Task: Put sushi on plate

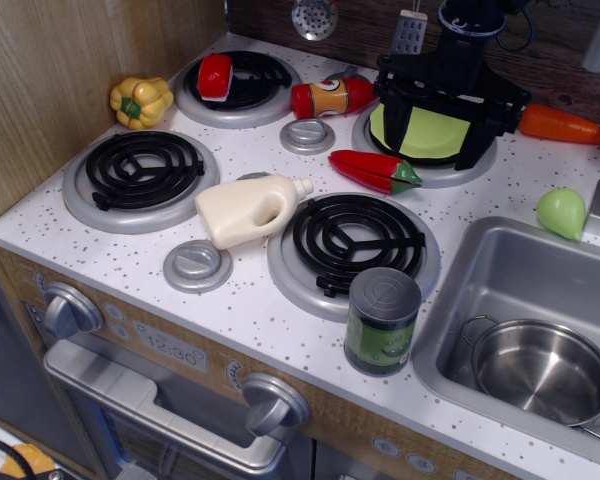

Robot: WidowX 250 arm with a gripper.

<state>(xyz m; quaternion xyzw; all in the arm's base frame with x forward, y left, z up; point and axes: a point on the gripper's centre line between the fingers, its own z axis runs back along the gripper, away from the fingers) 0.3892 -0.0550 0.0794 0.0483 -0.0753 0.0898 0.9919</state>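
The sushi (215, 76), a small piece with a red top and white base, lies on the back left burner (252, 98). The lime-green plate (420, 128) lies on the back right burner. My black gripper (432, 140) hangs right over the plate, its jaws spread wide on either side of the plate's middle, with nothing between them. The sushi is well to the left of the gripper, beyond the ketchup bottle.
A red ketchup bottle (330, 97) lies between sushi and plate. A red chili pepper (375, 170), white jug (250, 208) and green can (381, 320) sit nearer the front. There is also a yellow pepper (140, 100), a carrot (565, 125), and a steel pot (543, 370) in the sink.
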